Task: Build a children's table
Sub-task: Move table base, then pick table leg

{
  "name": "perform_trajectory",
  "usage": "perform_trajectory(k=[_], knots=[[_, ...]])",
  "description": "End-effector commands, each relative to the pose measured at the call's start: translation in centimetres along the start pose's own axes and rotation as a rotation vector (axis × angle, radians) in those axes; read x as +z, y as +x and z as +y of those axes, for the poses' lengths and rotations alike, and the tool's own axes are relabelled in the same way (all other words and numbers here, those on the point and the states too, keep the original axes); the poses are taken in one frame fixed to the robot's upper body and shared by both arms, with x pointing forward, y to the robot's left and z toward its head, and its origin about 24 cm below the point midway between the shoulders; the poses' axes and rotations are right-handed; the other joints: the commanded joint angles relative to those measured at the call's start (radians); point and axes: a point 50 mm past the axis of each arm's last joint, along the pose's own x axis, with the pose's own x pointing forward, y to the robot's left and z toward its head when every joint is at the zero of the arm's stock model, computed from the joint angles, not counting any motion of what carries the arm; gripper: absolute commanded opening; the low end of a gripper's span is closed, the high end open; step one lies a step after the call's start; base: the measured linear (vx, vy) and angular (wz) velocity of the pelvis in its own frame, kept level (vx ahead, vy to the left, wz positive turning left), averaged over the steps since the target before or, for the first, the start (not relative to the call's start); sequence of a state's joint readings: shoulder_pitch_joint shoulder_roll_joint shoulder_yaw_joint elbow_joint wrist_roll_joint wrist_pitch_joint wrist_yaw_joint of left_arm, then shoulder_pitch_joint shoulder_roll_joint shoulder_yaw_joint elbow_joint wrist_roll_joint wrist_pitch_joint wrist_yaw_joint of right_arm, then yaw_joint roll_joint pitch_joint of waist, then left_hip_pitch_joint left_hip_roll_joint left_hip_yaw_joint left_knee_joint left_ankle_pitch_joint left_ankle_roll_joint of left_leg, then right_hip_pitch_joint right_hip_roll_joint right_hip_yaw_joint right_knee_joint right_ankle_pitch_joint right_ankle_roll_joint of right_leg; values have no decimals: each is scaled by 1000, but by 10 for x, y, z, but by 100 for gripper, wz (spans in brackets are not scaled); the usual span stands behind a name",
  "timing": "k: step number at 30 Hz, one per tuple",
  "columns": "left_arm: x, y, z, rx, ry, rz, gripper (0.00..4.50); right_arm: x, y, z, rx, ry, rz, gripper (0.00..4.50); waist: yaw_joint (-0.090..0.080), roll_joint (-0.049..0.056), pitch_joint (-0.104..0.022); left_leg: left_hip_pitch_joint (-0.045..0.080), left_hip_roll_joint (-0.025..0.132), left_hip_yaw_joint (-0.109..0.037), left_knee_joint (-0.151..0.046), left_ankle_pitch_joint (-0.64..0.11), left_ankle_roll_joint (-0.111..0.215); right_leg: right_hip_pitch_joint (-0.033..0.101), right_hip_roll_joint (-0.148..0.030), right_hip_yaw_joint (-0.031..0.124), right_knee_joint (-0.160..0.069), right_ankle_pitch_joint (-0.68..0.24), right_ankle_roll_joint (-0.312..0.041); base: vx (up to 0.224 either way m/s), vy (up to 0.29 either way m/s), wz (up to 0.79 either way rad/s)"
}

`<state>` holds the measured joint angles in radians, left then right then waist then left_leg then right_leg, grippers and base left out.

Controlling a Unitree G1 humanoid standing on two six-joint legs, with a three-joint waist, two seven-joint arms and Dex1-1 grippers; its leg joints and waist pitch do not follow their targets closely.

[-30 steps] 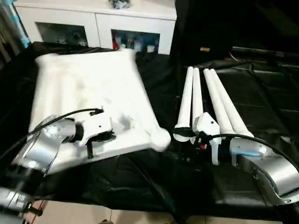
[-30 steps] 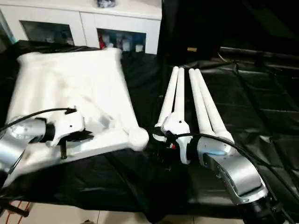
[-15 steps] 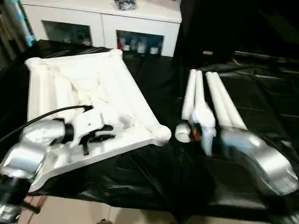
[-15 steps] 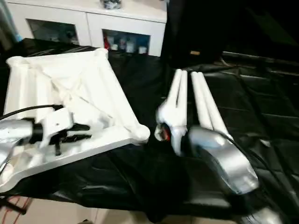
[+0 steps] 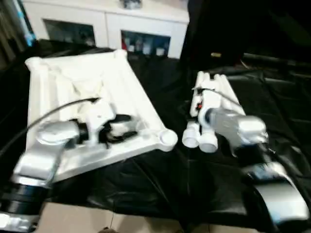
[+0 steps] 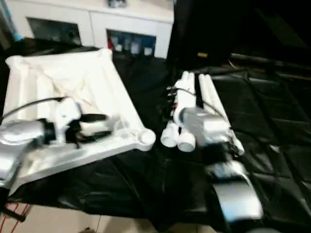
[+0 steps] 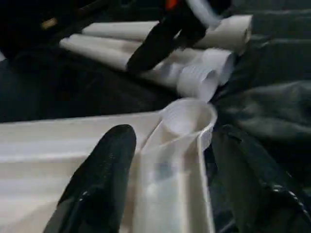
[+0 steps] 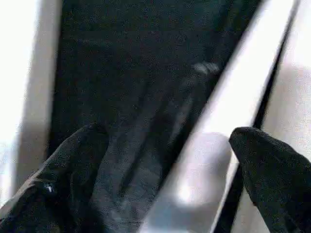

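Lying upside down on the black-draped work table (image 5: 146, 189), the white tabletop (image 5: 63, 82) shows its ribbed underside, with a round corner socket (image 5: 168, 138) at its near right corner. The left gripper (image 5: 127, 127) reaches across the tabletop's near edge toward that socket — in the left wrist view its two black fingers (image 7: 99, 179) stand apart with the raised rim running between them up to the socket (image 7: 188, 116), and neither finger is seen pressing on the plastic. Jaws parted, then, and no firm hold visible.

Over on the right, the white tube legs (image 5: 216, 87) lie bundled side by side on the black cloth, only a small gap from the tabletop, their open ends (image 5: 199, 138) pointing back toward the robot and sitting just beside the socket corner. The right gripper (image 5: 196, 99) is down over the middle of that bundle. From the right wrist view its fingers (image 8: 272, 170) are spread wide, with pale tubes and dark cloth showing between them — nothing clamped.

Behind the work table stands a white cabinet (image 5: 107, 19) with glass-fronted compartments.
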<state>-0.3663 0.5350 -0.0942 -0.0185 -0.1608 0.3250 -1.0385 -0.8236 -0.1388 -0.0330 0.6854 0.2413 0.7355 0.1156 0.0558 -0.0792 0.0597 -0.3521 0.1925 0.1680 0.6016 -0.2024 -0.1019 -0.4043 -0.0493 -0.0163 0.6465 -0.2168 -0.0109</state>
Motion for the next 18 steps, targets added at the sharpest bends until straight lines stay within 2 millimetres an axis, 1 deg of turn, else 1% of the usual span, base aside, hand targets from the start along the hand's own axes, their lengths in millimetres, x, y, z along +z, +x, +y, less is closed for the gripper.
perform_trajectory(k=[1, 2, 4, 5, 6, 8, 10, 12, 15, 17, 18], knots=[[7, 0, 1, 8, 35, 2, 324, 5, 1, -5, -43, 16, 2, 450, 2, 13, -69, 0, 19, 5, -66, -28, -27, 61, -60, 38, -55, 69, -203, 0, 0, 0], [7, 0, 1, 11, 41, 6, 334, 4, 2, -5, -45, 18, 5, 450, 1, 14, -70, 2, 20, 5, -65, -32, -26, 60, -61, 37, -55, 66, -198, 0, 0, 0], [7, 0, 0, 2, 38, 17, 351, 4, 5, -4, -41, 36, 12, 450, 0, 16, -69, 2, 20, 5, -66, -39, -28, 59, -60, 37, -55, 57, -198, 0, 0, 0], [7, 1, -1, -7, 34, 18, 351, 4, 5, -3, -35, 42, 9, 450, 1, 17, -69, 3, 21, 6, -66, -48, -30, 57, -62, 37, -55, 47, -198, 0, 0, 0], [7, 1, -2, -11, 31, 19, 351, 4, 6, -2, -29, 52, 14, 450, 2, 22, -70, 4, 21, 5, -65, -43, -31, 58, -62, 37, -54, 60, -199, 0, 0, 0], [8, 2, -3, -13, 31, 21, 351, 1, 9, -1, -18, 67, 33, 450, 2, 20, -71, 3, 21, 6, -65, -39, -28, 59, -61, 37, -53, 76, -205, 0, 0, 0], [9, 2, -4, -18, 30, 23, 351, -3, 11, -1, -21, 81, 66, 450, 2, 23, -69, 3, 21, 5, -65, -48, -30, 58, -60, 36, -54, 68, -208, 0, 0, 0], [9, 3, -4, -22, 29, 24, 351, -5, 12, -1, -22, 91, 84, 450, 1, 23, -69, 4, 21, 5, -66, -54, -33, 58, -60, 36, -53, 60, -209, 0, 0, 0], [10, 4, -6, -47, 20, 32, 351, -12, 13, -3, -40, 102, 155, 450, 1, 21, -69, 3, 19, 6, -65, -61, -34, 59, -59, 36, -55, 50, -209, 0, 0, 0], [9, 4, -6, -58, 14, 41, 351, -13, 13, -4, -45, 115, 168, 450, 1, 22, -71, 3, 20, 5, -65, -54, -35, 58, -60, 36, -53, 57, -211, 0, 0, 0], [9, 4, -7, -70, 10, 47, 351, -14, 14, -5, -54, 125, 177, 450, 2, 22, -72, 3, 20, 6, -64, -41, -31, 59, -59, 36, -51, 80, -215, 0, 0, 0]])
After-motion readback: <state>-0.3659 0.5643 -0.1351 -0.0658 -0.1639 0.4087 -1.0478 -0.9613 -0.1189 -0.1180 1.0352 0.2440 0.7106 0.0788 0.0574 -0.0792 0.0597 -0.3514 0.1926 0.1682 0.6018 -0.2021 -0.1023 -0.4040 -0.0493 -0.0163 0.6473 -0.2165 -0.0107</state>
